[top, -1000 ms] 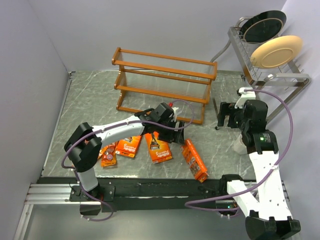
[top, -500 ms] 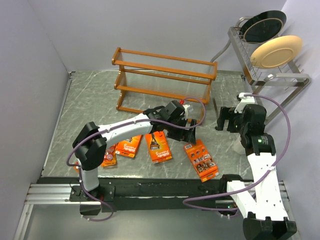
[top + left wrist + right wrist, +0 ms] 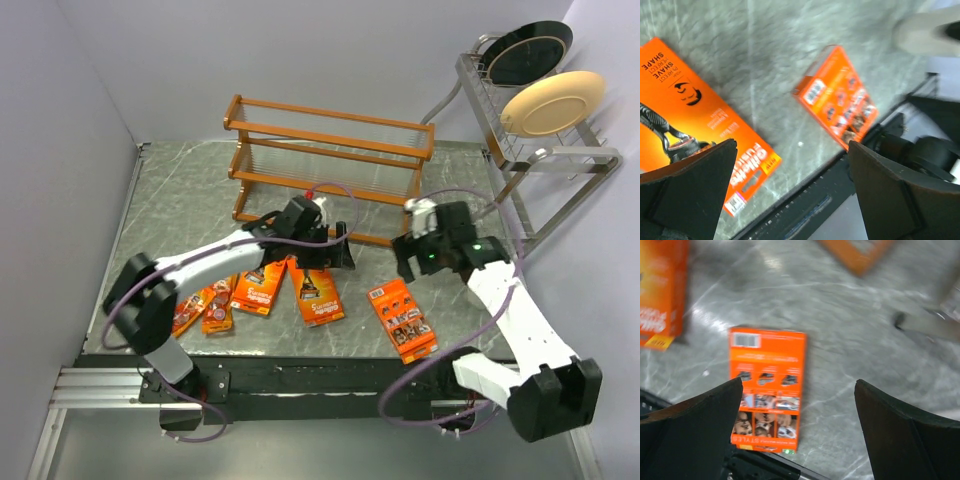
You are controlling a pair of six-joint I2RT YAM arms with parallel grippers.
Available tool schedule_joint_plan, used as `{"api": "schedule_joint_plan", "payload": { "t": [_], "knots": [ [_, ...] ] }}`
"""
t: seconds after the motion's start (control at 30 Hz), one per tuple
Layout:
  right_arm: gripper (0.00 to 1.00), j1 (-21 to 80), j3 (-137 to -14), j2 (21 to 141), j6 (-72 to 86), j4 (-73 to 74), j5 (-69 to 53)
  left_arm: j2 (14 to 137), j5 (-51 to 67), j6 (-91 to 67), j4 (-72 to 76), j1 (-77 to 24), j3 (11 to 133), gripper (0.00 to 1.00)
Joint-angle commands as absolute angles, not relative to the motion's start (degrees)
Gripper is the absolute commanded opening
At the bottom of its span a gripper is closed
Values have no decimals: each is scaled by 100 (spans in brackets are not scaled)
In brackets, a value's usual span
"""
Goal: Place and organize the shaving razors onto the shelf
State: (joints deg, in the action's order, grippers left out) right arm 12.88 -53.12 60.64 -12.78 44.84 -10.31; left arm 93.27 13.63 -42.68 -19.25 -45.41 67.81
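We see a grey marbled table (image 3: 180,190), pale walls (image 3: 300,50), razor packs (image 3: 317,295) flat before the wooden shelf (image 3: 330,135); a metal rack (image 3: 560,155) holds two plates (image 3: 550,103). The left gripper (image 3: 791,145) and right gripper (image 3: 799,381) gape.

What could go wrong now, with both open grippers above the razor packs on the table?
The rightmost pack lies flat, close to the near edge of the table; a pinch from above may push it off instead of lifting it. The left gripper and the right gripper hang near each other; going for the same pack, they could collide.
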Motion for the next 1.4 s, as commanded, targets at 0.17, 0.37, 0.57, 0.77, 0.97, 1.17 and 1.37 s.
{"api": "schedule_joint_plan", "payload": {
  "t": [0.17, 0.37, 0.57, 0.77, 0.97, 1.17, 1.37],
  "knots": [
    [100, 2285, -5836, 6653, -20, 4176, -1808, 8122, 722, -3780, -2584, -3298, 6039, 99],
    [95, 2812, -4792, 6829, 2335, 2393, -2882, 7656, 1809, -3998, -2181, -2751, 5310, 87],
    [94, 3462, -4254, 7127, 3418, 1161, -2699, 7418, 2293, -4649, -1461, -2786, 4317, 79],
    [92, 3516, -4149, 8075, 3998, 572, -2847, 7339, 2505, -5369, -607, -2927, 3472, 80],
    [79, 3577, -4184, 8674, 4535, 914, -2242, 7734, 2331, -5633, -36, -3199, 3287, 81],
    [63, 3560, -4008, 9051, 5053, 818, -2284, 7822, 2250, -6117, 440, -3225, 2971, 81],
    [45, 3349, -3481, 9509, 5826, 9, -3058, 7849, 2320, -6205, 799, -3226, 2699, 84]
  ]
}}
